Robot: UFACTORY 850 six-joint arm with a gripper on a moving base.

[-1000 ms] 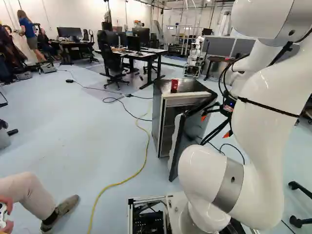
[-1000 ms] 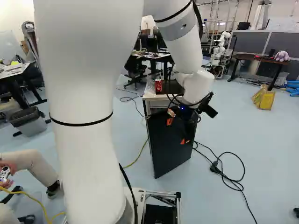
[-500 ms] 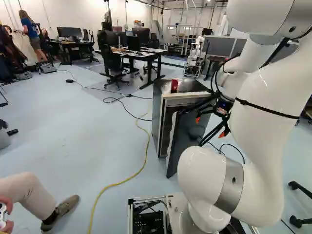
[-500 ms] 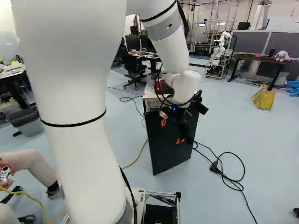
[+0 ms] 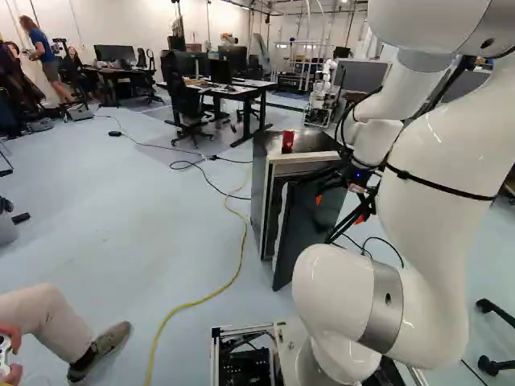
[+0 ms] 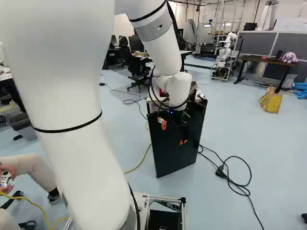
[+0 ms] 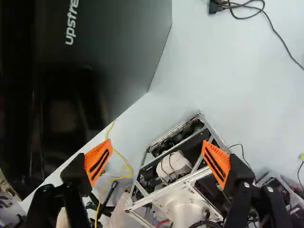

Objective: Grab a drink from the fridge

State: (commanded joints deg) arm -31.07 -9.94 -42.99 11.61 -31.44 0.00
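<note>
That big white arm [image 5: 442, 161] rises from its lowest joint [image 5: 334, 354], bends over up high and slopes down to a rounded wrist [image 6: 177, 88], black cables [image 6: 152, 91] looping beside it. The black claw [image 5: 339, 209] hangs there, aimed almost straight down, fingers spread wide, orange pads [image 7: 98, 162] facing each other.
</note>
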